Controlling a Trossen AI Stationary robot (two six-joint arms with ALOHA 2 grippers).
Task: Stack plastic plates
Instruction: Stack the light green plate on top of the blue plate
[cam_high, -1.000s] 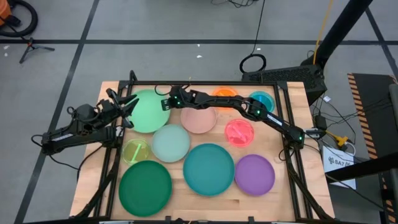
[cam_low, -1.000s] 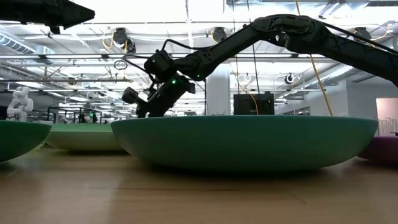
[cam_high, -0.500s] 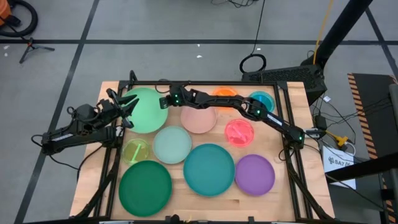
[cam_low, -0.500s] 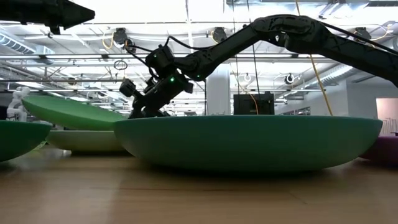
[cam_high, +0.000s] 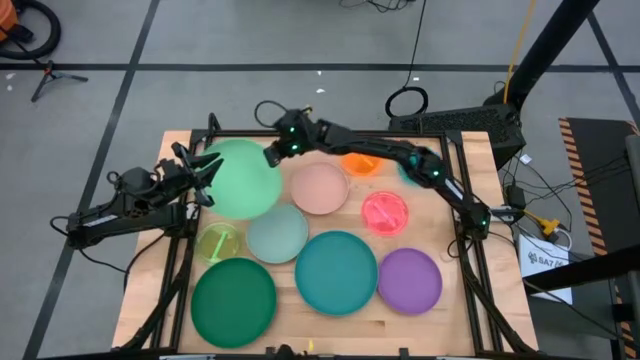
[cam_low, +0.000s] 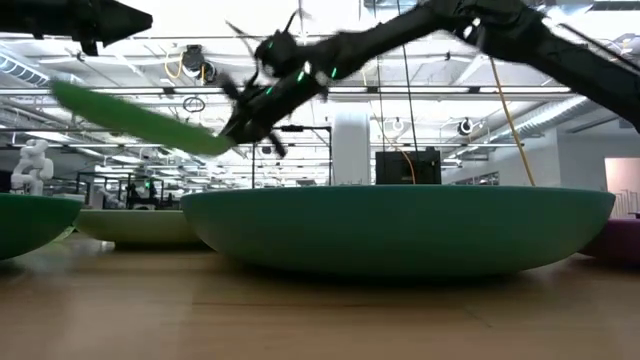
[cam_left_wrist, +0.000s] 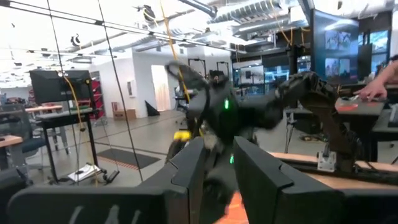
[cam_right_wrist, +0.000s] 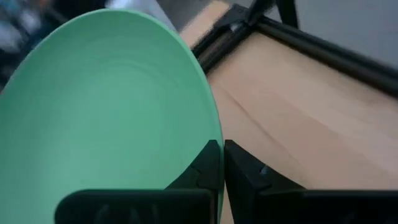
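Ten plates are visible. The right gripper (cam_high: 272, 153) pinches the rim of one light green plate (cam_high: 243, 178), tilted above the table's (cam_high: 470, 320) far left corner. The left gripper (cam_high: 205, 172) waits beside it, jaws slightly apart and empty. Nine plates lie flat.

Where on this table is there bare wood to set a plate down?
Bare wood lies along the table's near right corner beside the purple plate, and at the far left corner, bordered by the lifted light green plate. The middle is crowded, its plates nearly touching.
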